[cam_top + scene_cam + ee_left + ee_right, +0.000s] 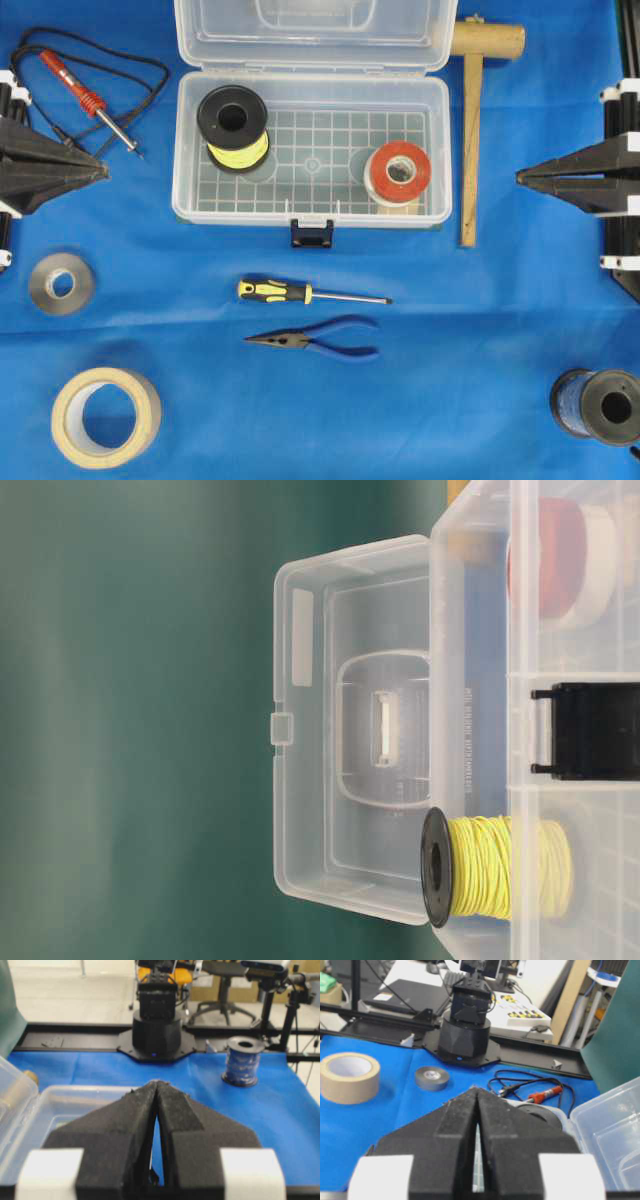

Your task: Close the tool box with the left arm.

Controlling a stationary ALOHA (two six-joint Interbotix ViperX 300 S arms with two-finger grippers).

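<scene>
Open clear plastic rectangular tool box [312, 150] at twelve o'clock on the blue surface [450, 400], lid laid back.

Inside sit a black spool of yellow wire [233, 127] and a red-and-white tape roll [398, 172]; the embossed writing on the wall is too faint to read. At nine o'clock the left arm's black triangular fingers [100, 170] are pressed together, empty; the right arm's fingers [522, 178] at three o'clock likewise.

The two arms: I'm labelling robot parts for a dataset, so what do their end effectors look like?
Both match: the left end effector and right end effector each have two matte black, rough-textured triangular fingers tapering to a point, with white blocks at the base. No markings or cables are visible on them.
</scene>
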